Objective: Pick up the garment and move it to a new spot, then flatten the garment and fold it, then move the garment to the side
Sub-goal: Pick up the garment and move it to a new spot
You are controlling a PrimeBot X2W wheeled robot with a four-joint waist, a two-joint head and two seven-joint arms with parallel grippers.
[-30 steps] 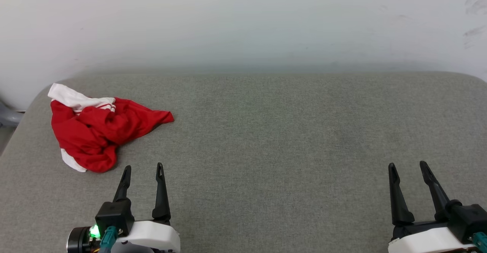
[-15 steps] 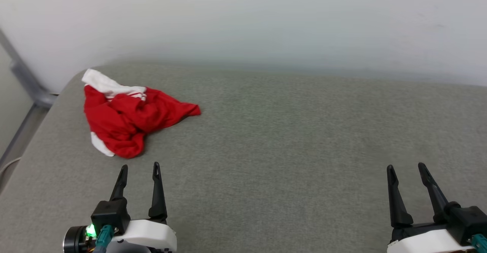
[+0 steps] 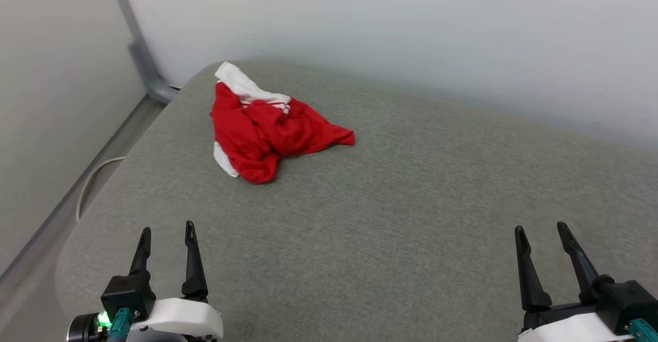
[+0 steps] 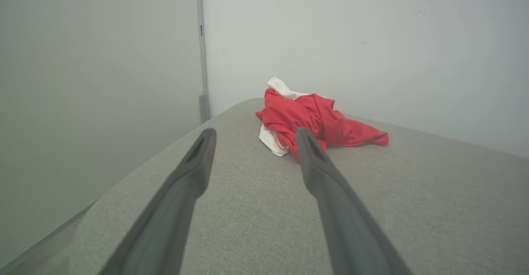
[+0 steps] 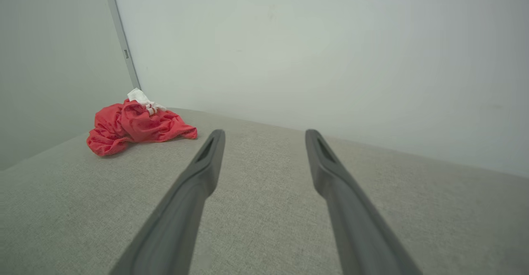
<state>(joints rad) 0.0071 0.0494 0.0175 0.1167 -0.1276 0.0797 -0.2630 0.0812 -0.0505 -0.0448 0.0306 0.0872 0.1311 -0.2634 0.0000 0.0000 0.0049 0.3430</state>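
The garment point(image 3: 267, 131) lies crumpled near the far left corner of the grey padded surface point(image 3: 411, 203), untouched. The left gripper point(image 3: 167, 231) and right gripper point(image 3: 540, 229) hover well short of it, jaws spread and empty. Pickup, flattening, folding and setting aside all remain.

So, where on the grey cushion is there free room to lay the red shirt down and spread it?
The grey cushion is bare from the garment rightward along the wall, and across the middle down to the open left gripper and open right gripper. Crowded only at the far left corner, where the crumpled garment lies near the edge.
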